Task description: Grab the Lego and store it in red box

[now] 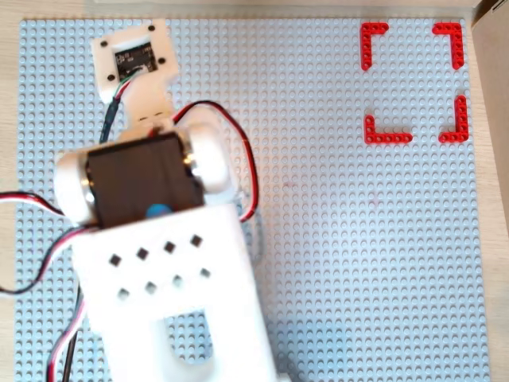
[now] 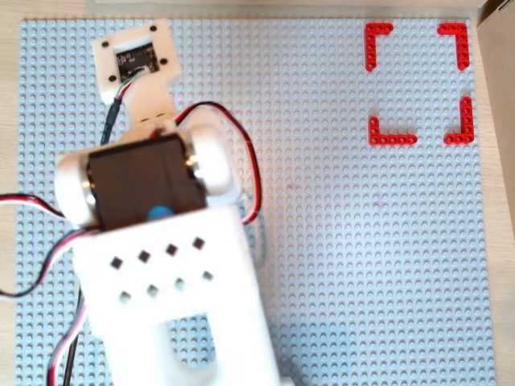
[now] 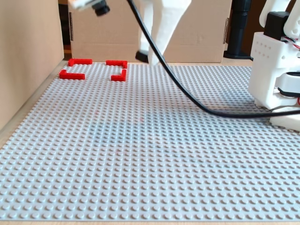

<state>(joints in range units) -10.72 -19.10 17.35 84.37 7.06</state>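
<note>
In the fixed view my white gripper hangs above the grey baseplate, fingers pointing down. A small dark piece, the Lego, sits at the fingertips and looks pinched between them, clear of the plate. In both overhead views the arm and its wrist camera mount cover the fingers and the Lego. The red box is an outline of four red corner pieces at the plate's top right in both overhead views, far from the gripper. In the fixed view the red box lies at the far left.
The arm's white base stands at the right in the fixed view. A black cable droops from the wrist camera down to the plate. Cardboard walls border the plate's left and far sides. The baseplate shows bare studs.
</note>
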